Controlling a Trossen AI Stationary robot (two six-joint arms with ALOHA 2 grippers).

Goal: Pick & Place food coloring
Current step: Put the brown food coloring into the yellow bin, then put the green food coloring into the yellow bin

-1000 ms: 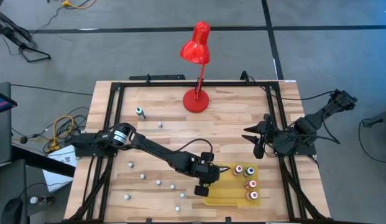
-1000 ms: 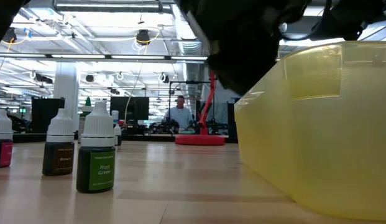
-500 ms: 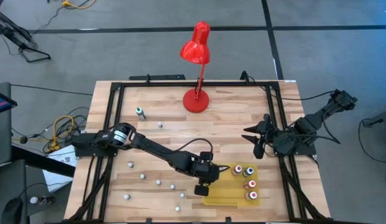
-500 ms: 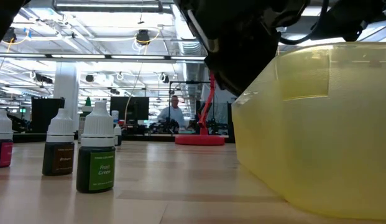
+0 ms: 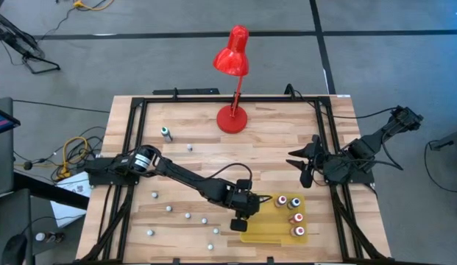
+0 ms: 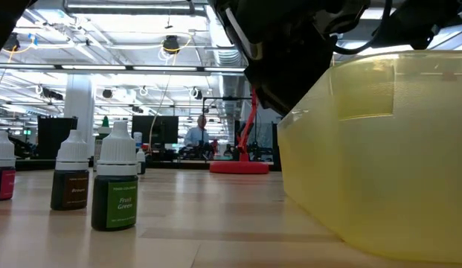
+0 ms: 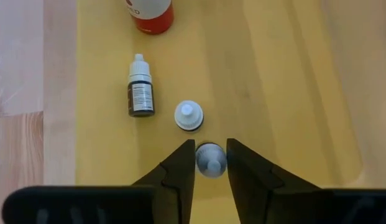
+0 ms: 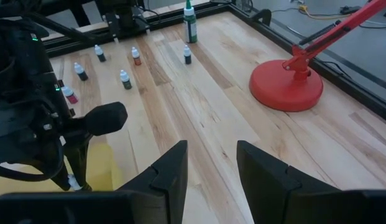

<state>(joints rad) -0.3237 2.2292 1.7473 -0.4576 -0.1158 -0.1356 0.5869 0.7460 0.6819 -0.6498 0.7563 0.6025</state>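
My left end effector (image 7: 211, 163) sits over the yellow tray (image 5: 281, 230), fingers closed around a food coloring bottle (image 7: 211, 159) standing upright inside it; several more bottles stand beside. My right end effector (image 8: 211, 163) waits released at the table's (image 5: 272, 143) right edge.

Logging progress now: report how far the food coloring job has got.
Done: several bottles sit in the yellow tray, one lying flat. In hand: the left gripper brackets a capped bottle over the tray. Left: bottles on the wood. The right gripper waits, open.
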